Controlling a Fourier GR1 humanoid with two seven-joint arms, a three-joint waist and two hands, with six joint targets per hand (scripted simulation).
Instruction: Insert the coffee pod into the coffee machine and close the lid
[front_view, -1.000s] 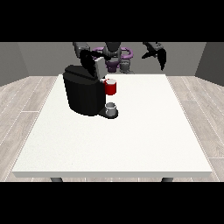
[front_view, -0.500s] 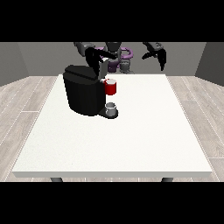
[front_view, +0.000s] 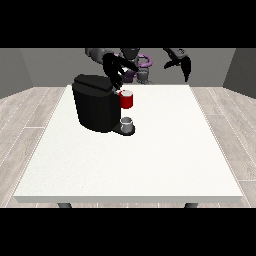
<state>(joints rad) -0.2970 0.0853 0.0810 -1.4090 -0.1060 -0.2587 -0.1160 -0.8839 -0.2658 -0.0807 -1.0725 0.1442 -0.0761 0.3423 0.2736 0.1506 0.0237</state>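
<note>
On the white counter (front_view: 150, 165) a grey thing (front_view: 128, 123) sits on the black coffee machine (front_view: 95, 102) base at 3 o'clock, below a red thing at the machine (front_view: 127, 99). Behind, the hand at the view's left (front_view: 116, 70) hangs over the machine top, its fingers pointing down with nothing visibly in them, though whether they are curled is hard to tell. The hand at the view's right (front_view: 181, 63) hangs apart at 2 o'clock, fingers curled and empty.

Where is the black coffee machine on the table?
In the front view the coffee machine stands on the white table, left of the middle and towards the robot's edge. A red thing at the machine and a small grey thing sit at its right side.
</note>
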